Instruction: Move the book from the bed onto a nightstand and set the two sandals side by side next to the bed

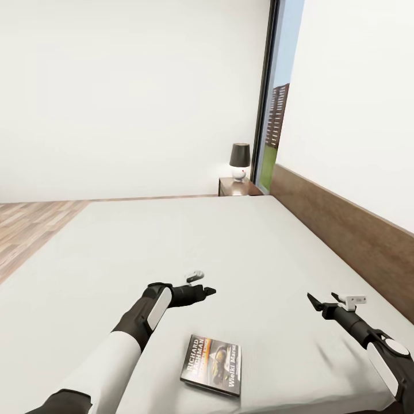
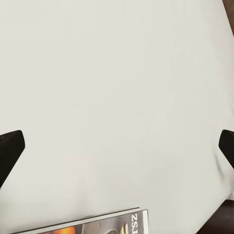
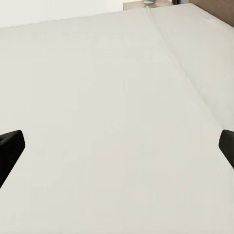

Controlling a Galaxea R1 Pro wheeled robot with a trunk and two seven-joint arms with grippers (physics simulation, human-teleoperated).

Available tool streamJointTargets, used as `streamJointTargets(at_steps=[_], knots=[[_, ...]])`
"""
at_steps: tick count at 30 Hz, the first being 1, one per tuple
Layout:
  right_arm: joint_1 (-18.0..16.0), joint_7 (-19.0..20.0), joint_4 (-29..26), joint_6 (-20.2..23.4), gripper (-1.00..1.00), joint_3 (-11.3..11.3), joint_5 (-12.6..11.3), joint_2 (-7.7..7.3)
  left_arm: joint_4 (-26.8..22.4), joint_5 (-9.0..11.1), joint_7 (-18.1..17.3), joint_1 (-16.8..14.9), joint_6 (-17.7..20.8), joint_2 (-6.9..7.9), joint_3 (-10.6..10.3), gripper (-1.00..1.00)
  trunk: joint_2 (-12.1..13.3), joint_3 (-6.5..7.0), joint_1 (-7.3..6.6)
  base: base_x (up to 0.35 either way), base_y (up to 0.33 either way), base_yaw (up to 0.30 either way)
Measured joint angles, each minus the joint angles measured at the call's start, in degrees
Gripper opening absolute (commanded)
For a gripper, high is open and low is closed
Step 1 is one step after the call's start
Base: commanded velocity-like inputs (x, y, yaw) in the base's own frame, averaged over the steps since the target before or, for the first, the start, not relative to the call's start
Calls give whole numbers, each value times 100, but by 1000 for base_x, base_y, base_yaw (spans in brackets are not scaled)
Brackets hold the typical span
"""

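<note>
The book (image 1: pixel 211 356) lies flat on the off-white mattress of the bed (image 1: pixel 172 241), near its front edge, dark cover up with white "RICHARD BACHMAN" lettering. My left gripper (image 1: pixel 207 291) hovers open just beyond the book, a short way above the mattress. In the left wrist view its dark fingers (image 2: pixel 10 146) stand wide apart, and the book's edge (image 2: pixel 97 225) peeks in at the frame's border. My right gripper (image 1: pixel 313 302) is open over the mattress to the book's right, with nothing between its fingers (image 3: pixel 9 146). The nightstand (image 1: pixel 236 187) stands at the bed's far corner.
A lamp with a dark shade (image 1: pixel 240 160) sits on the nightstand. The long brown headboard (image 1: pixel 345 230) runs along the bed's right side. A tall dark-framed window (image 1: pixel 276 103) is behind the nightstand. Wood-plank floor (image 1: pixel 29 230) lies left of the bed.
</note>
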Motion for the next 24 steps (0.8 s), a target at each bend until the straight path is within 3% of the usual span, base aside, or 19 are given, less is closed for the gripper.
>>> streamJointTargets(at_steps=[3,24], knots=[[0,0,0,0,100,0,0,0,0,0,0,0,0,0,0,100,0,0,0,0,0,0],[0,-1,0,0,100,8,7,0,0,-1,1,0,0,0,0,100,-841,-377,461,0,0,0]])
